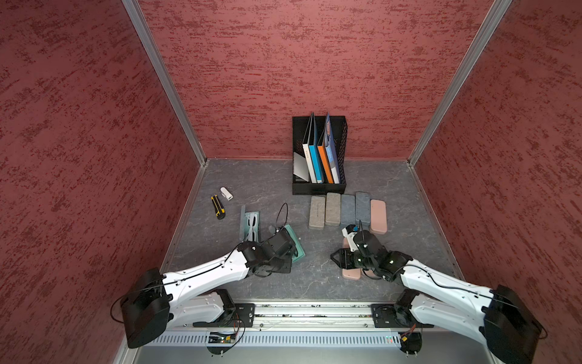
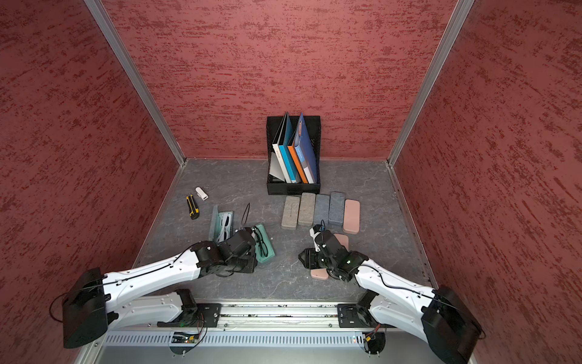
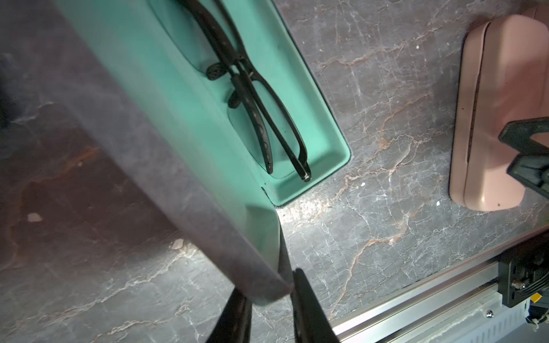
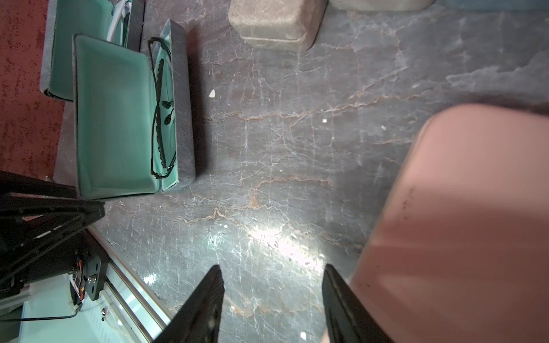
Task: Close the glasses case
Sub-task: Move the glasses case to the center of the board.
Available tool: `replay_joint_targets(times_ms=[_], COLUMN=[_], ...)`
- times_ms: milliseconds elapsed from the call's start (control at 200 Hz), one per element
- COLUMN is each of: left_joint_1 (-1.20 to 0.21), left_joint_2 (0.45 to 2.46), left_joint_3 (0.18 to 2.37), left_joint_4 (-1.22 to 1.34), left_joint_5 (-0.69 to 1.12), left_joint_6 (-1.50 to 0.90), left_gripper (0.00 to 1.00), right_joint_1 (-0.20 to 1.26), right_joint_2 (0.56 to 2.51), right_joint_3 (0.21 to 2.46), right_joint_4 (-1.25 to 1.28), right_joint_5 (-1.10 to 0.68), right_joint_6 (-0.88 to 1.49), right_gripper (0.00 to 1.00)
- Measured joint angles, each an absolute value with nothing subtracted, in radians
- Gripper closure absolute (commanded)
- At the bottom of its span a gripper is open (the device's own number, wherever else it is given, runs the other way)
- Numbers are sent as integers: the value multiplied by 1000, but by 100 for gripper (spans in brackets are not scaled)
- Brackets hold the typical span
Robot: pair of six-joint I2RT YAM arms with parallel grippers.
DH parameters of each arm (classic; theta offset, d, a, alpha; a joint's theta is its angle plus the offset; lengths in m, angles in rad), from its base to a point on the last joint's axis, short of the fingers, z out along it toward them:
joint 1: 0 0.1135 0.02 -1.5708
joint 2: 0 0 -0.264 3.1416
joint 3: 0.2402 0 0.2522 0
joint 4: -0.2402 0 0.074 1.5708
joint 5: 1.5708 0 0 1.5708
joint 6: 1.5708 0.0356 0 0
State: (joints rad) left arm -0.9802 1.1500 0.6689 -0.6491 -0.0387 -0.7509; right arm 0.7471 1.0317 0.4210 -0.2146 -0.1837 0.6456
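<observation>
left jaws clamp the glasses case lid [image 3: 178, 190] to fold it over the glasses [image 3: 243, 86]; right jaws apart, holding nothing

Bench [image 1: 315, 283] layout. At the rear stands a file rack [image 1: 318, 189] holding folders [image 1: 315, 164]. Directly before it lies a row of five closed cases [image 1: 348, 209]. Left of centre lies the open glasses case [image 1: 299, 252], with glasses [image 3: 237, 80] inside. A second open case [image 1: 250, 223] lies just left of it, with a knife [image 1: 218, 207] and a clip [image 1: 226, 193] behind. Two closed cases lie front right.
</observation>
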Motion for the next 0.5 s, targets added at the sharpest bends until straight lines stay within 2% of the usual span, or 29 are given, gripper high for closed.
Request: replay_joint_targets(times_ms=[155, 396, 501], left_joint_1=[-1063, -1119, -1150], left_joint_2=[1164, 1163, 1140], left_joint_3=[667, 667, 667], left_joint_4=[-642, -646, -665], left_joint_5=[-62, -94, -115], left_joint_6=[-805, -852, -873], left_gripper=[76, 77, 70], right_joint_1=[747, 747, 747], right_joint_2=[1054, 1048, 1045], right_joint_3=[418, 418, 418], right_joint_4=[-183, -177, -176], right_joint_5=[-206, -225, -237], right_joint_6=[656, 659, 657], right_gripper=[48, 48, 48])
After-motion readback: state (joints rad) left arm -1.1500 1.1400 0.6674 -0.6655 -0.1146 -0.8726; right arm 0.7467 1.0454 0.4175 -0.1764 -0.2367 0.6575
